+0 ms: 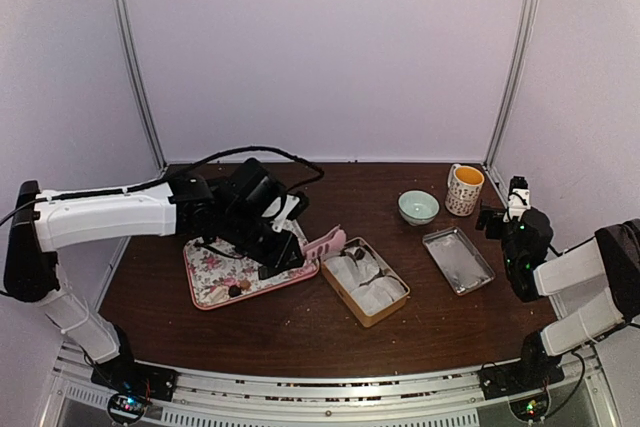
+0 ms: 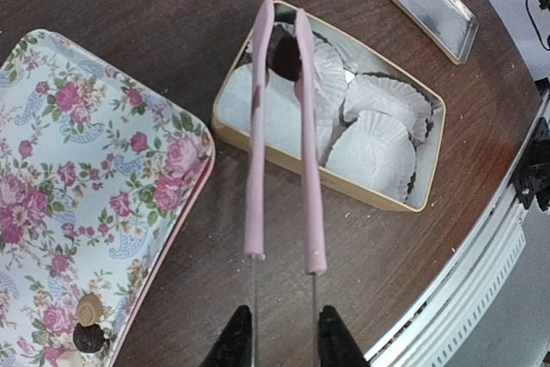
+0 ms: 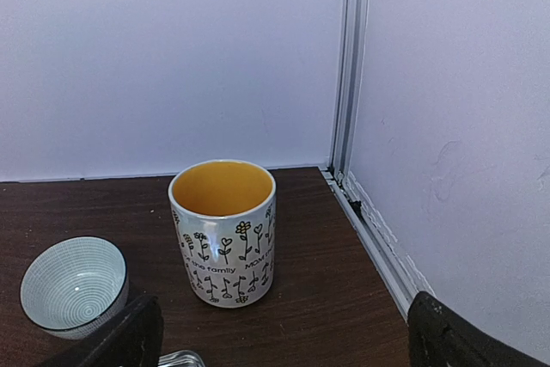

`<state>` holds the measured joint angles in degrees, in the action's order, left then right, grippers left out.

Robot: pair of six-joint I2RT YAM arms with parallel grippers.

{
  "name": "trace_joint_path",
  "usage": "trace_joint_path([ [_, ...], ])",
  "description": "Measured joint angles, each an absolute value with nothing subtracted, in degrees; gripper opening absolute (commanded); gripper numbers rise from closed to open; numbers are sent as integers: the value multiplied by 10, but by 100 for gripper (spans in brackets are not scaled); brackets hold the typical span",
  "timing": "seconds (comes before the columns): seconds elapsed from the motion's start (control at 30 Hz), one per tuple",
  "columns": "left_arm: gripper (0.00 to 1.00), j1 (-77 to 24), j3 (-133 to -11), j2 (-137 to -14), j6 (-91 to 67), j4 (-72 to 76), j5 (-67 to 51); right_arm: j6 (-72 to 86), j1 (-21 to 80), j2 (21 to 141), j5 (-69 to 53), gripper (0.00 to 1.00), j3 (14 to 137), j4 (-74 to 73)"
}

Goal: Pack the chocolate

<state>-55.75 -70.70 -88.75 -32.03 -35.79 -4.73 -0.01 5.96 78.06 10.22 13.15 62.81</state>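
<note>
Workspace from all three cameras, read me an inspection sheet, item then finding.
Surface: dark wooden table, a few crumbs.
Job's things: one dark chocolate pinched in pink tongs over the paper-cup-lined tin; at least three more pieces on the floral tray.
Clutter: mug, small bowl, metal tray.
Grippers: left gripper shut on the tongs; right gripper open, empty.
Cables: black cable looping behind the left arm.
Surroundings: pale walls, metal corner posts.

One each — mug (image 3: 223, 234), bowl (image 3: 73, 285), floral tray (image 2: 77, 169), steel tray (image 2: 418, 2), box (image 2: 344, 185), tongs (image 2: 256, 169) — at least three chocolates (image 2: 285, 56)
</note>
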Motion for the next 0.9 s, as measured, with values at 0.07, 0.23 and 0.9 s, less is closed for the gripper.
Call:
trace_joint_path([
  [0.07,24,-558,-707,-899,-320,-348,-55,0,60,781,102,100,131,628],
  [0.23,25,-560,-709,-921,-321,-334,-70,0,60,781,102,100,131,628],
  [0.9,35,-560,-709,-934,-325,-335,-56,0,60,781,102,100,131,628],
])
